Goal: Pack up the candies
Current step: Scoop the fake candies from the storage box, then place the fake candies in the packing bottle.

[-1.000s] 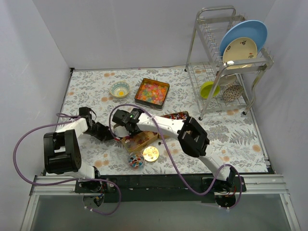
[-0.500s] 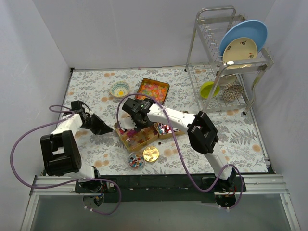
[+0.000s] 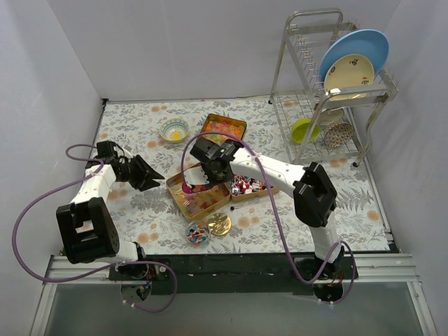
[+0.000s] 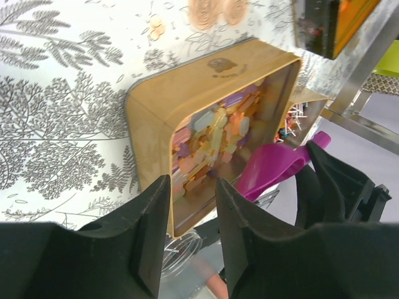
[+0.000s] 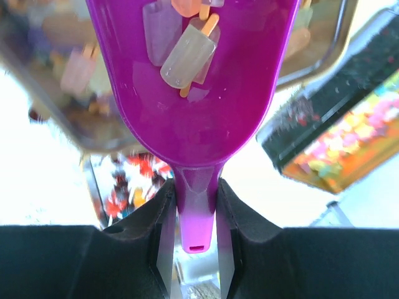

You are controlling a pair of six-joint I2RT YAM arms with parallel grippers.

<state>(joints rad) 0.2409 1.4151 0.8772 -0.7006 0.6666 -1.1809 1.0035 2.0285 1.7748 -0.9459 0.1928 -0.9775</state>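
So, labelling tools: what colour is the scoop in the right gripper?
Magenta; the scoop shows best in the right wrist view.

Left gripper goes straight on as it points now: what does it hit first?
Probably the pale gummies in the gold tin: the left gripper aims over the near wall at them. The magenta scoop lies beyond. Depth is unclear, so it could skim the rim instead.

The left hand (image 3: 152, 179) drew back from the gold tin (image 4: 149, 121) toward the left side of the desk (image 3: 336, 196), and its jaws parted from shut to a narrow gap. The right hand (image 5: 196, 205) stayed over the tin, raising the magenta scoop (image 5: 199, 112) with a few pale gummies (image 5: 187, 56) in it. The right elbow shifted rightward, uncovering the red wrapped pieces (image 3: 246, 185).
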